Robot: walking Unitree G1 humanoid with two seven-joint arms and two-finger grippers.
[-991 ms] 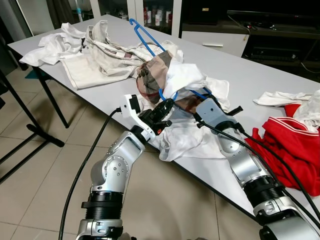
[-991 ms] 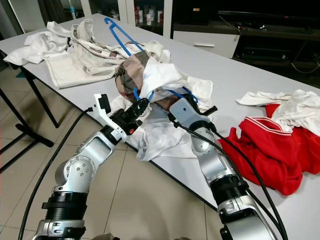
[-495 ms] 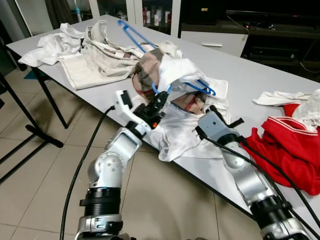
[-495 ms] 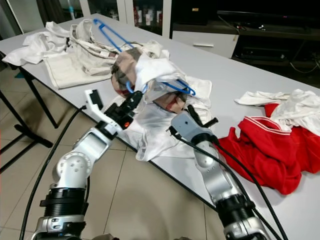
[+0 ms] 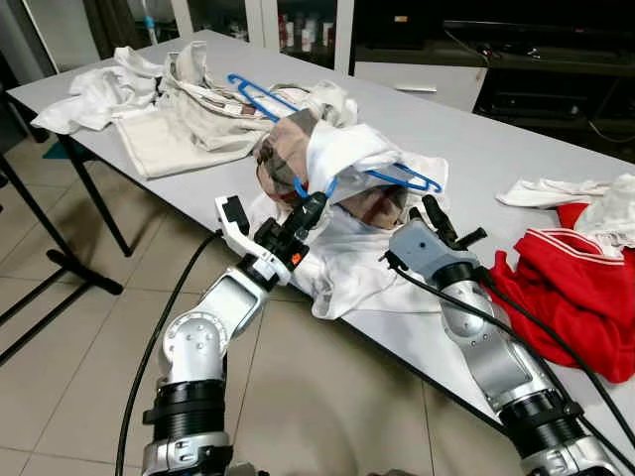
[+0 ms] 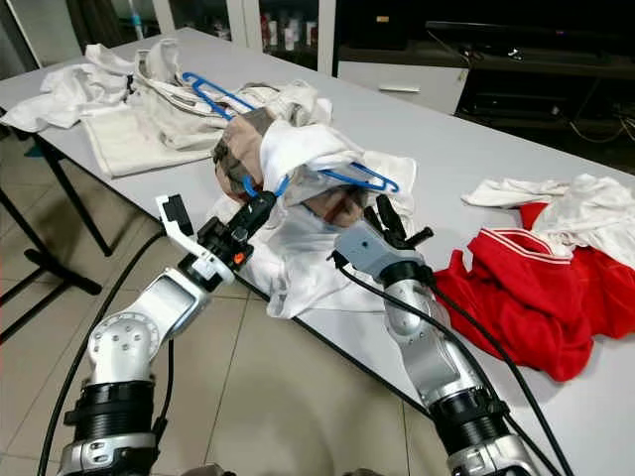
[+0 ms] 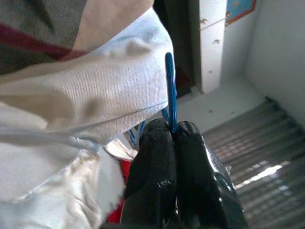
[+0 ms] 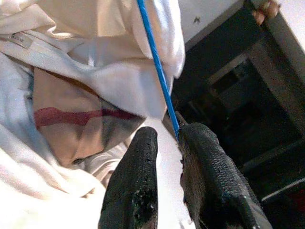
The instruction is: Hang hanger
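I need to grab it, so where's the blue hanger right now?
Blue hanger lies in the white garment mid-table, pinched by the left gripper.

Blue hanger (image 5: 397, 179) pinched by the black left gripper (image 5: 310, 208); white shirt (image 5: 347, 154) and beige-maroon plaid cloth (image 5: 283, 159) just above it; red garment (image 5: 571, 293) beyond the right gripper (image 5: 444, 224).

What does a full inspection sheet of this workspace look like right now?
Surface: grey table, mostly covered with laundry.
Job's things: blue hanger tangled in a white shirt and plaid cloth.
Clutter: red garment at the right, beige clothes at the far left.
Grippers: left gripper shut on the hanger; right gripper open beside its wire.
Cables: black cables along both arms.
Surroundings: tiled floor, dark cabinet behind.
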